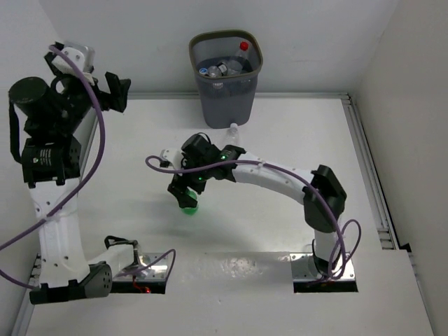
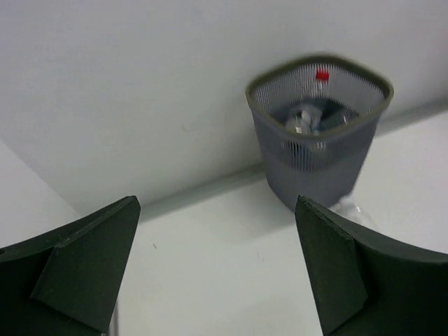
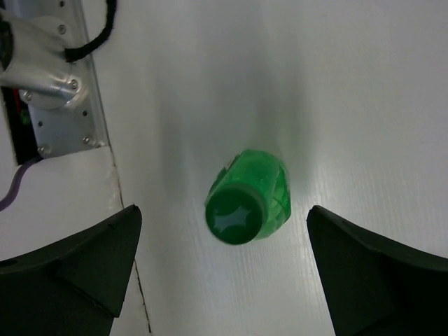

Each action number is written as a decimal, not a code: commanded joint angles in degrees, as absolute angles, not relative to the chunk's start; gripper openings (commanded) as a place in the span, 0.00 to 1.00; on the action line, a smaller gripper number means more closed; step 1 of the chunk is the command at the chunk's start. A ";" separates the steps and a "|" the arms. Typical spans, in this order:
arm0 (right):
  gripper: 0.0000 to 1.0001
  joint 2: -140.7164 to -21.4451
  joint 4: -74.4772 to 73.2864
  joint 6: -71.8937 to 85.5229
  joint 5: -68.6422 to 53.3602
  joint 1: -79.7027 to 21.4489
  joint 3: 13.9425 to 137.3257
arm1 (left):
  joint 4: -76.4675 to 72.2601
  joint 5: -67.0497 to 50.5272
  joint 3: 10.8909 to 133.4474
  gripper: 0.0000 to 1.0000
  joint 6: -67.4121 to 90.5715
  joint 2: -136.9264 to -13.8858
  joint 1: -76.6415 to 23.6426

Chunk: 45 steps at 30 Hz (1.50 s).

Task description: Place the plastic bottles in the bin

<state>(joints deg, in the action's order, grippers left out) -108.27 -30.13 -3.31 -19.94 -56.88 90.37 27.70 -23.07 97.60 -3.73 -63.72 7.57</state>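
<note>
The right claw (image 3: 224, 280) hangs wide open over the green bottle (image 3: 248, 203) (not touching). The left claw (image 2: 217, 280) is wide open too, empty.

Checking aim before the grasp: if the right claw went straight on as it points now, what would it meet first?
The right claw, open, points down at the green bottle, whose base faces it; it would likely meet that base first. How far off is unclear.
</note>
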 commanded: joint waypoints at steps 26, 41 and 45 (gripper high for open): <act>0.09 -105.13 -30.54 2.73 -13.37 -45.89 123.47 | 28.13 -30.14 83.94 1.00 -0.18 -62.84 11.87; 0.01 -122.57 19.77 7.47 5.10 -23.91 133.32 | 27.60 -24.44 80.86 1.00 -3.07 -66.36 -3.33; 0.28 -124.98 23.02 5.54 4.84 -23.38 129.92 | 28.12 -22.07 79.80 1.00 -3.78 -66.36 -7.29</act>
